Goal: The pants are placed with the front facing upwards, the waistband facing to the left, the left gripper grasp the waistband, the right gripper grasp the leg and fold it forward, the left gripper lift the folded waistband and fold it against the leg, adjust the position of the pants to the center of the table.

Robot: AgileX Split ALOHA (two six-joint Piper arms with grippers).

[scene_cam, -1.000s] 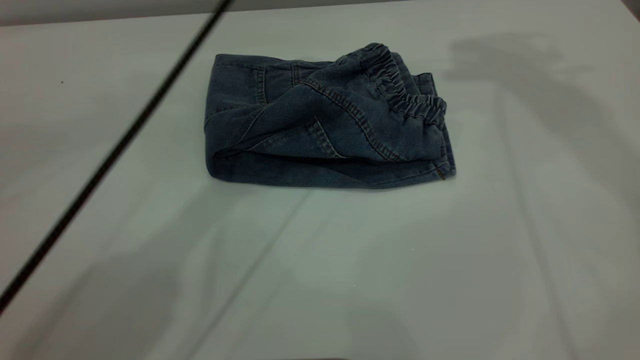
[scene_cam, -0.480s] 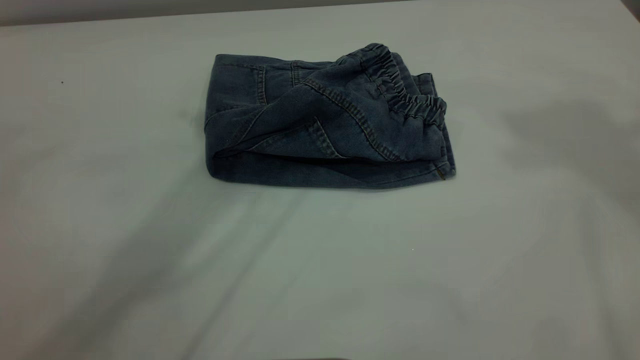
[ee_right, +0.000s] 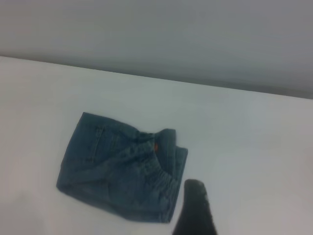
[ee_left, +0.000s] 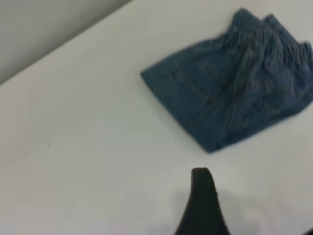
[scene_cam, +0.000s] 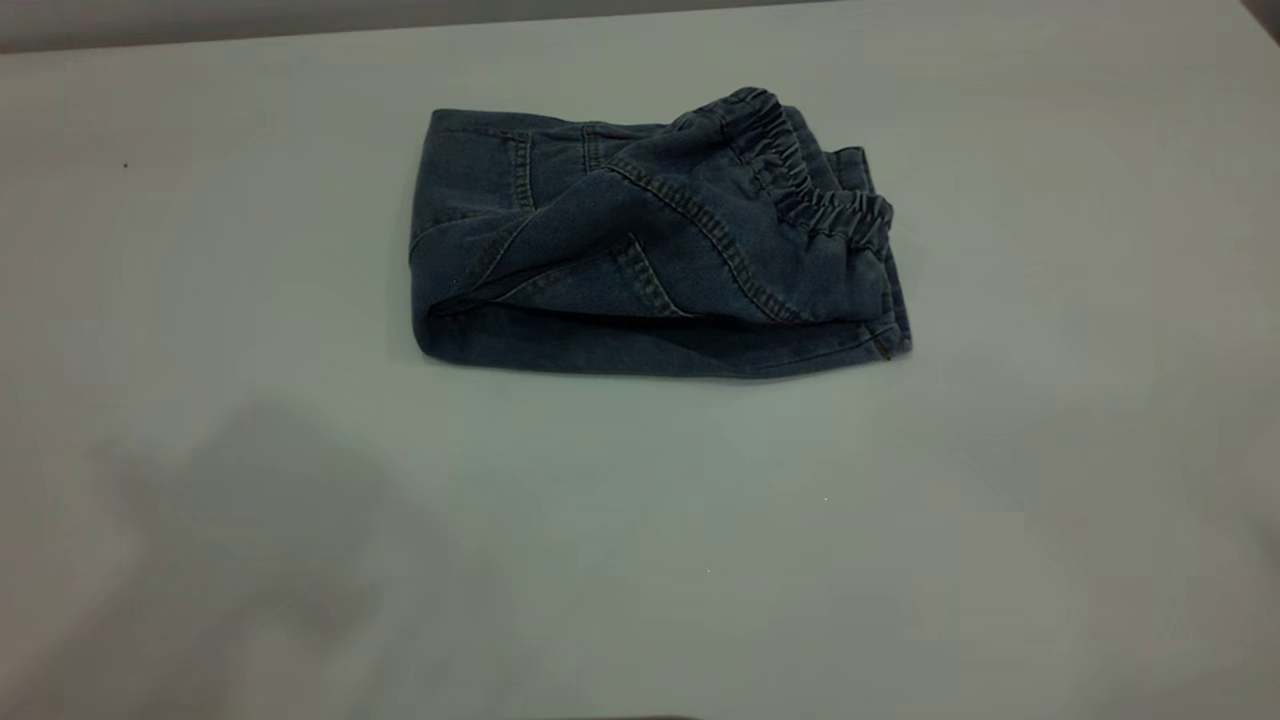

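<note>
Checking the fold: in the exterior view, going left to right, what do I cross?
Bare table → folded edge of the pants → gathered waistband at the pants' right end → bare table again.

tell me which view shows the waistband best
The exterior view: the ruched waistband lies sharp and unblocked on top of the folded pants, at their right end. The left wrist view shows it as blurred gathers; the right wrist view shows it small and indistinct.
</note>
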